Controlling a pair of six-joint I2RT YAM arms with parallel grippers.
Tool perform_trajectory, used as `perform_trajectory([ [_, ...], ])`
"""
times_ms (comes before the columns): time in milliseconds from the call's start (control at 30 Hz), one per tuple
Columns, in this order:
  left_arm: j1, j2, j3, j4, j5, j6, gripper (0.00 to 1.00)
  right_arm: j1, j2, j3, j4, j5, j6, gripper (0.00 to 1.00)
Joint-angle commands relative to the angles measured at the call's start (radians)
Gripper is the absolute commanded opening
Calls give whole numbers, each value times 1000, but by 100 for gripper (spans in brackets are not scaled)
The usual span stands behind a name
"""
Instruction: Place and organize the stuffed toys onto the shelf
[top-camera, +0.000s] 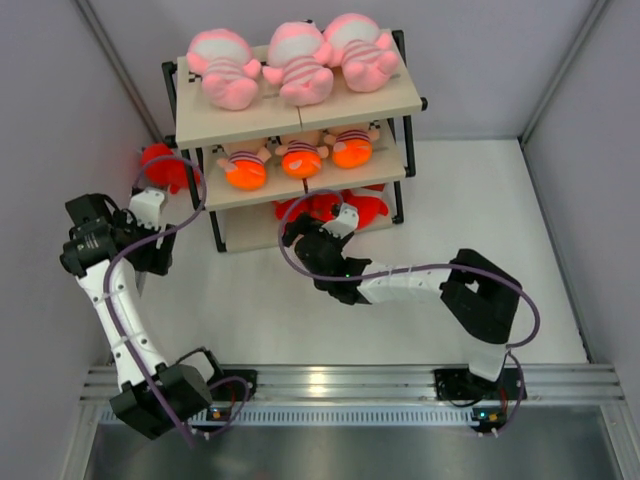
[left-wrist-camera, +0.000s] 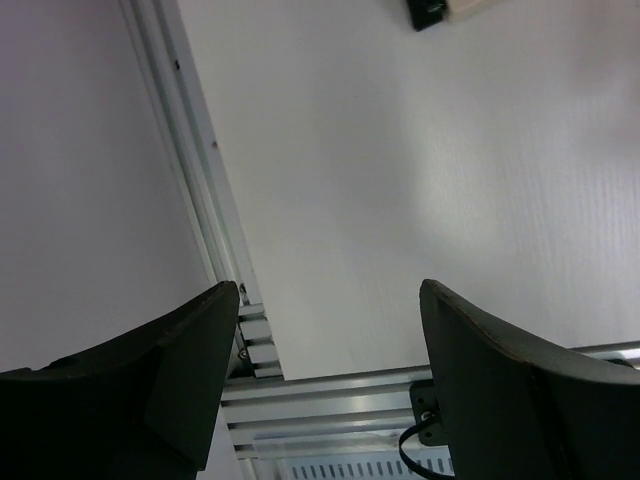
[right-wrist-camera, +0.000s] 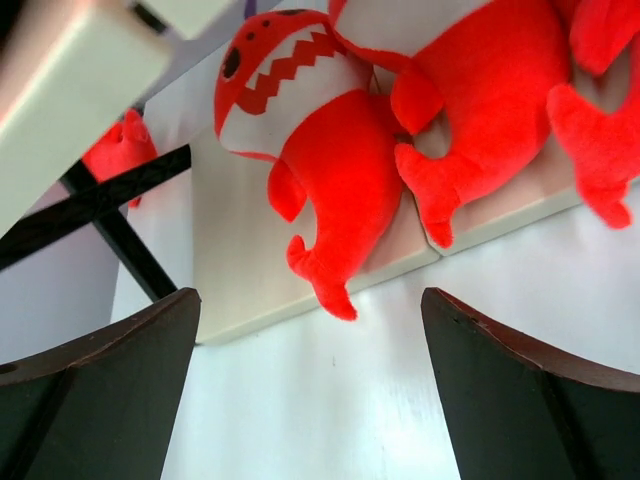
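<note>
The shelf stands at the back of the table. Three pale-pink stuffed toys lie on its top board, and three striped dolls sit on the middle board. Red sharks lie on the bottom board. My right gripper is open just in front of that board, and a shark's tail hangs over the edge beyond my empty fingers. Another red toy lies on the table left of the shelf. My left gripper is open near it, over bare table.
The left wall and its rail run close beside the left arm. An aluminium rail crosses the near edge at the arm bases. The shelf's front-left foot stands right of the left gripper. White table stretches right of the shelf.
</note>
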Motion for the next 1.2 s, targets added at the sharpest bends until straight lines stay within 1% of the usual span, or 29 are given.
perform_trajectory([
  [0, 41, 41, 6, 128, -61, -19, 79, 33, -133, -49, 81, 34, -191, 92],
  [33, 44, 76, 6, 180, -72, -32, 79, 36, -151, -60, 91, 35, -223, 92],
  [100, 44, 127, 34, 211, -72, -69, 79, 36, -203, -92, 115, 35, -314, 91],
  [167, 44, 197, 51, 255, -69, -107, 76, 41, -235, -117, 134, 37, -393, 91],
  [233, 30, 237, 60, 292, -84, -141, 75, 47, -279, -149, 157, 39, -441, 91],
  [267, 20, 247, 57, 355, -125, -169, 75, 47, -292, -160, 166, 39, -484, 91],
  [367, -31, 282, 42, 447, -220, -221, 75, 50, -338, -187, 187, 39, -556, 91],
  [400, -49, 293, 42, 495, -233, -230, 74, 50, -358, -196, 192, 40, -572, 91],
  [500, -75, 325, 46, 564, -237, -252, 74, 53, -396, -219, 203, 39, -611, 91],
  [567, -92, 343, 42, 595, -208, -241, 75, 53, -416, -232, 213, 39, -642, 90],
  [667, -112, 382, 45, 654, -227, -265, 75, 61, -453, -247, 212, 42, -685, 90],
  [800, -115, 443, 58, 743, -242, -316, 75, 67, -491, -256, 200, 57, -730, 90],
  [967, -117, 544, 78, 832, -237, -376, 76, 78, -494, -241, 200, 63, -805, 90],
  [1100, -116, 606, 84, 908, -279, -401, 76, 90, -491, -227, 197, 63, -835, 90],
  [1167, -114, 626, 92, 909, -258, -407, 76, 93, -490, -223, 186, 63, -848, 90],
])
